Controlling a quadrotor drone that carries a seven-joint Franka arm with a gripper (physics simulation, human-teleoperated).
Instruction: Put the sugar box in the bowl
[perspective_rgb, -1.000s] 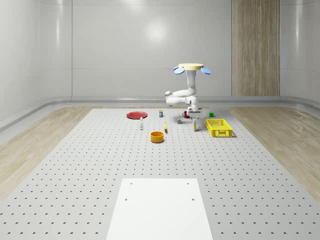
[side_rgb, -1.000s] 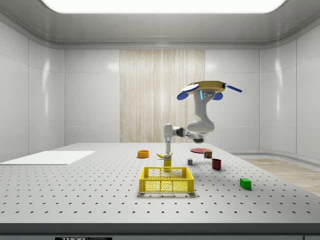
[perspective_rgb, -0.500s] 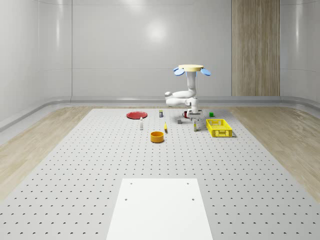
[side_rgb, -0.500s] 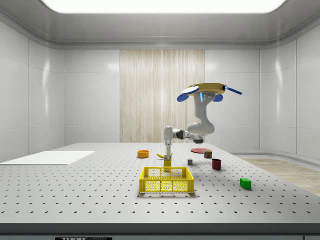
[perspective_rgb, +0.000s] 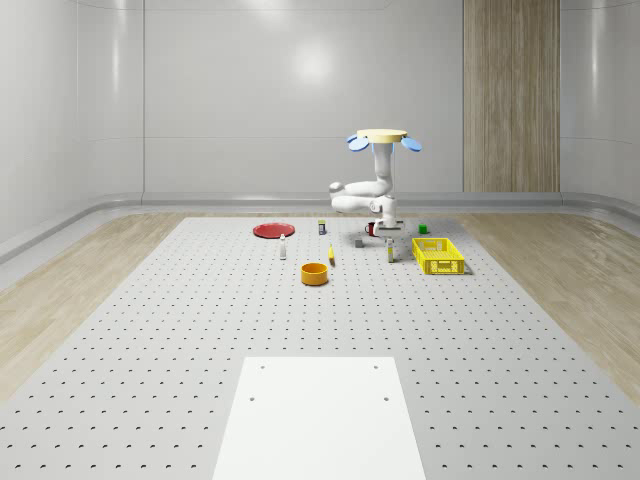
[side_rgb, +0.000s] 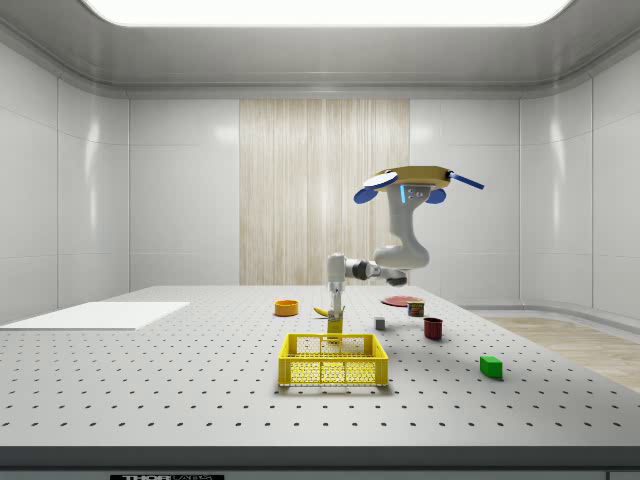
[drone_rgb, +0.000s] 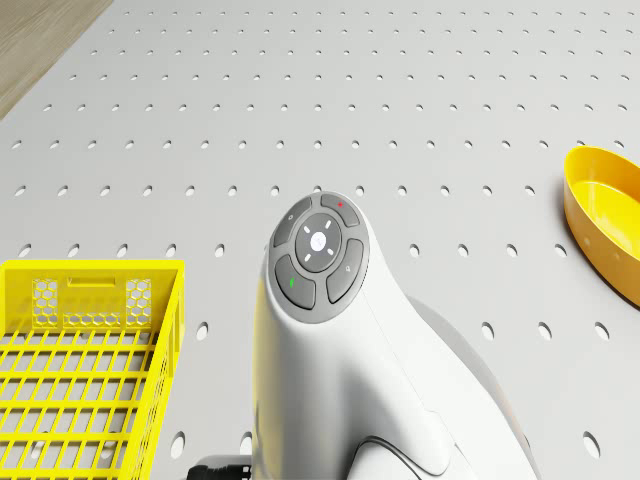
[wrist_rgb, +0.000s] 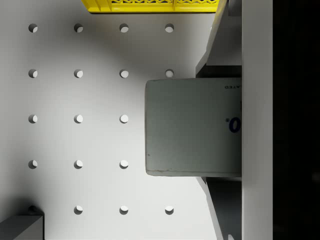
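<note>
- We see the gripper pointing straight down at the sugar box, which stands upright on the perforated table just beside the yellow crate.
- In the wrist view the top of the sugar box sits between the two fingers, which lie along its opposite edges; we cannot tell whether they press on it or only bracket it.
- The arm bends down and sideways from the drone, which hovers in the air above the table, over the cluster of small objects near the red mug.
- In the whole-scene view the sugar box stands just to the left of the yellow crate.
- The orange bowl rests on the table further to the whole-scene view's left and nearer that camera, apart from the box.
- Beyond these we see a red plate and a green block.
</note>
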